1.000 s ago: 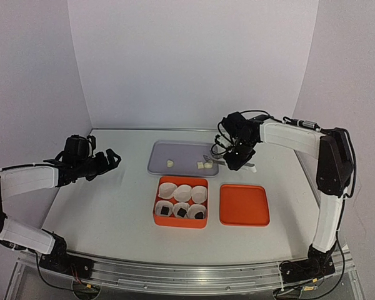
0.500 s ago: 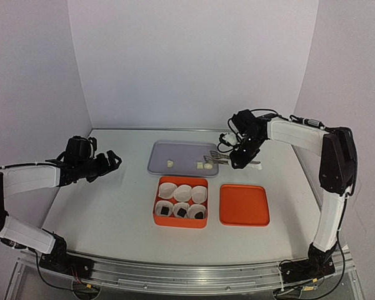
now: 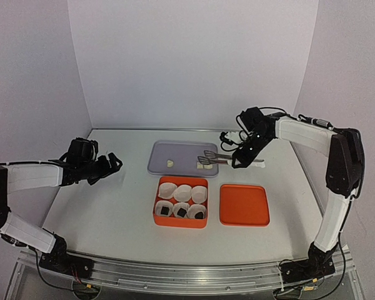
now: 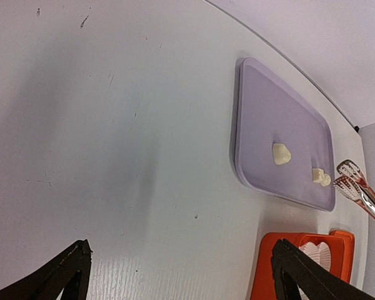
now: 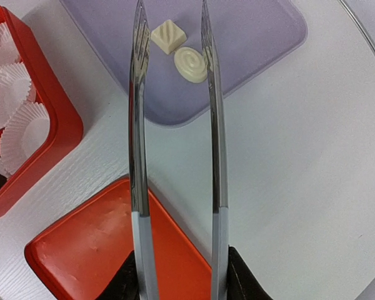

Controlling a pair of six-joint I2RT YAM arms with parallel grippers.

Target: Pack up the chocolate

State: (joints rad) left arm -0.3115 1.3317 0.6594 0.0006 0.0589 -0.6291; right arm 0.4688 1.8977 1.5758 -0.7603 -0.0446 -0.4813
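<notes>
Two pale chocolate pieces, one square (image 5: 167, 35) and one round with a swirl (image 5: 191, 64), lie on the lilac tray (image 5: 250, 31). A third pale piece (image 3: 169, 163) lies further left on it. Dark chocolate pieces (image 3: 182, 213) sit in the near row of paper cups in the orange box (image 3: 157, 220). My right gripper (image 3: 242, 159) is shut on the handle of metal tongs (image 5: 137, 125). The tong arms stand apart with nothing between them, their tips just above the two pale pieces. My left gripper (image 3: 112, 164) is open over bare table, left of the tray.
The orange lid (image 3: 244, 204) lies flat to the right of the box, under the tong handles in the right wrist view. The far row of white paper cups (image 3: 183, 192) holds nothing. White walls close off the back and both sides.
My right arm has turned the tongs a little, almost on the spot, and their tips still point left over the tray's right end. The left arm has barely moved.
</notes>
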